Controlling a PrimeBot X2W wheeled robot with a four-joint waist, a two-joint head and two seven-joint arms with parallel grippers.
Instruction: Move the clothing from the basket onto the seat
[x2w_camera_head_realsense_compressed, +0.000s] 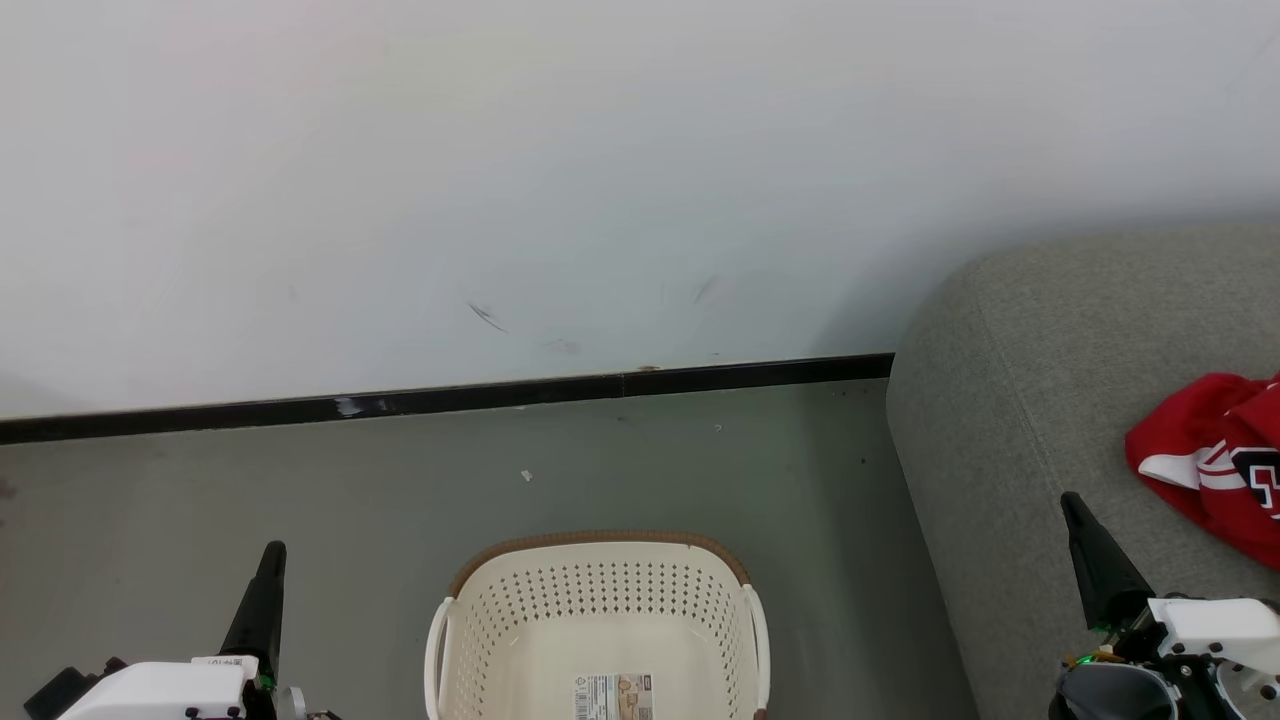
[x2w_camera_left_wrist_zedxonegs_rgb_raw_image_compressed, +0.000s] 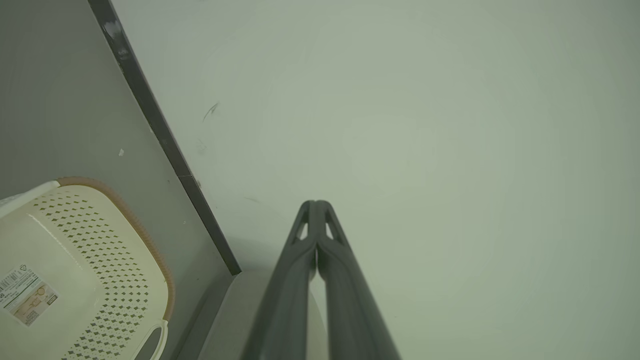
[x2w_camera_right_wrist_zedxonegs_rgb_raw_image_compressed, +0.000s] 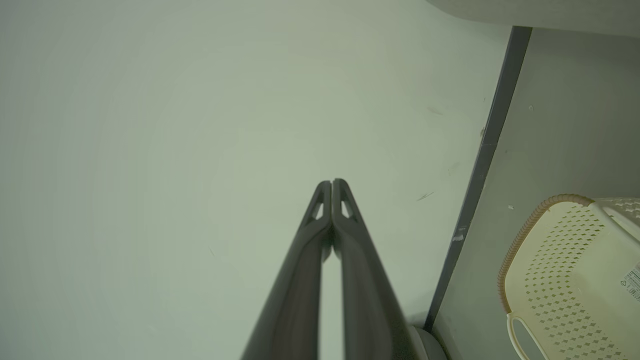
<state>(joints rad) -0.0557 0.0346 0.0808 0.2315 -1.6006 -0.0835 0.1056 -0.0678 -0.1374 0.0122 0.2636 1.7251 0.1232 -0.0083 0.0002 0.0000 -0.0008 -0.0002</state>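
The cream basket (x2w_camera_head_realsense_compressed: 598, 620) with its brown rim stands on the floor at the bottom centre, and only a paper label shows on its bottom. It also appears as the basket (x2w_camera_left_wrist_zedxonegs_rgb_raw_image_compressed: 85, 270) and the basket (x2w_camera_right_wrist_zedxonegs_rgb_raw_image_compressed: 570, 280) in the wrist views. Red clothing (x2w_camera_head_realsense_compressed: 1215, 460) with white trim and dark letters lies bunched on the grey seat (x2w_camera_head_realsense_compressed: 1040, 400) at the right. My left gripper (x2w_camera_head_realsense_compressed: 272, 552) is shut and empty to the left of the basket; its tips (x2w_camera_left_wrist_zedxonegs_rgb_raw_image_compressed: 316, 204) meet. My right gripper (x2w_camera_head_realsense_compressed: 1070, 500) is shut and empty over the seat, left of the clothing; its tips (x2w_camera_right_wrist_zedxonegs_rgb_raw_image_compressed: 332, 183) touch.
A white wall (x2w_camera_head_realsense_compressed: 600, 180) with a black skirting strip (x2w_camera_head_realsense_compressed: 450, 398) runs behind the basket. Grey floor (x2w_camera_head_realsense_compressed: 300, 480) lies between the wall, the basket and the seat's rounded left end.
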